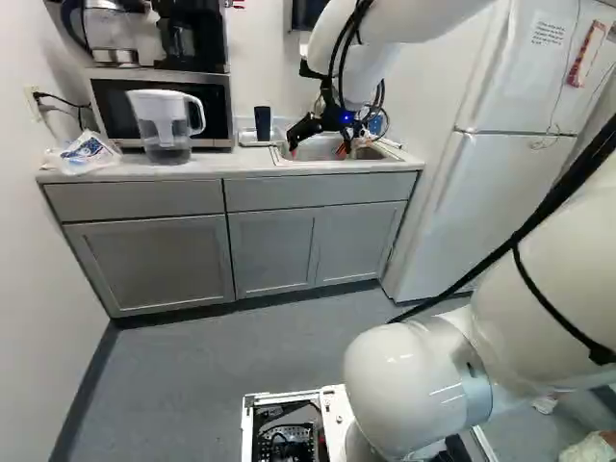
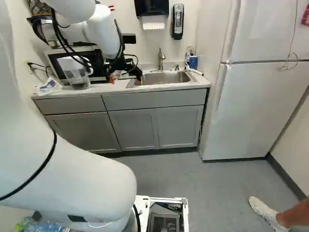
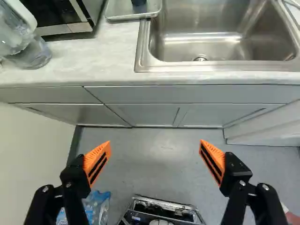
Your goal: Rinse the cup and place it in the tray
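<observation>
In the left base view my gripper (image 1: 320, 142) hangs in front of the sink, at the counter's front edge. The wrist view has the gripper (image 3: 155, 161) open, its orange pads wide apart with only floor showing between them. A dark blue cup (image 1: 263, 122) stands upright on the metal tray (image 1: 247, 137), between microwave and sink. Only the cup's lower part (image 3: 138, 2) shows in the wrist view, on the tray (image 3: 129, 14) ahead of the gripper. The steel sink (image 3: 201, 42) lies ahead too, beside the tray, with nothing seen in its basin.
A clear pitcher (image 1: 164, 125) with a white lid stands before the microwave (image 1: 111, 94), beside a plastic bag (image 1: 85, 154). The faucet (image 2: 161, 58) rises behind the sink, with a blue item (image 2: 193, 62) near it. A fridge (image 2: 251, 106) stands right of the counter.
</observation>
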`<state>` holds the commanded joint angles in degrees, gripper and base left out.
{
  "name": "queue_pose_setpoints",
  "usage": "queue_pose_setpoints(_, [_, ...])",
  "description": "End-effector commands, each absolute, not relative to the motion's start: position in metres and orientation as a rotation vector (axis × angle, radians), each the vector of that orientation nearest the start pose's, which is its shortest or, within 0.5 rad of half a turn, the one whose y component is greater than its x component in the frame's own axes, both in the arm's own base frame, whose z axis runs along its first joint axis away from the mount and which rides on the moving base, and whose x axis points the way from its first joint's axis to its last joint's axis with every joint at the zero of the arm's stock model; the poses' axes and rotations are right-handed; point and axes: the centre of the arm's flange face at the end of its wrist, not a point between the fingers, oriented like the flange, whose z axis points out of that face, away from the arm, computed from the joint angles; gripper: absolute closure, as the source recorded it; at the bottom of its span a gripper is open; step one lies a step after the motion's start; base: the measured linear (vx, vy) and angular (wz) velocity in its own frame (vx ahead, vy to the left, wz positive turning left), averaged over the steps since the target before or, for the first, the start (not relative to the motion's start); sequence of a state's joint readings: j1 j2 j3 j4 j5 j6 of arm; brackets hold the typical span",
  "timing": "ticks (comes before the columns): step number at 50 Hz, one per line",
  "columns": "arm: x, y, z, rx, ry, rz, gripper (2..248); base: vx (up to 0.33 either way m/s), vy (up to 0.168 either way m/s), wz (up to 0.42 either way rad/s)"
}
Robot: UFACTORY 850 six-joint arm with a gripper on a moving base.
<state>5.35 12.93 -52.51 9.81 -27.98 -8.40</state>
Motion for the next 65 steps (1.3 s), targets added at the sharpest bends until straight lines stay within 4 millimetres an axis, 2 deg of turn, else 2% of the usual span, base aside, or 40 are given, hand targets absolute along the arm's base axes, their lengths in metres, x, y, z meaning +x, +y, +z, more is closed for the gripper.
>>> queue_pose_setpoints(65, [0.4150, 0.0459, 0.6314, -2.868, -0.165, -0.980, 3, -0.009, 0.000, 0.001])
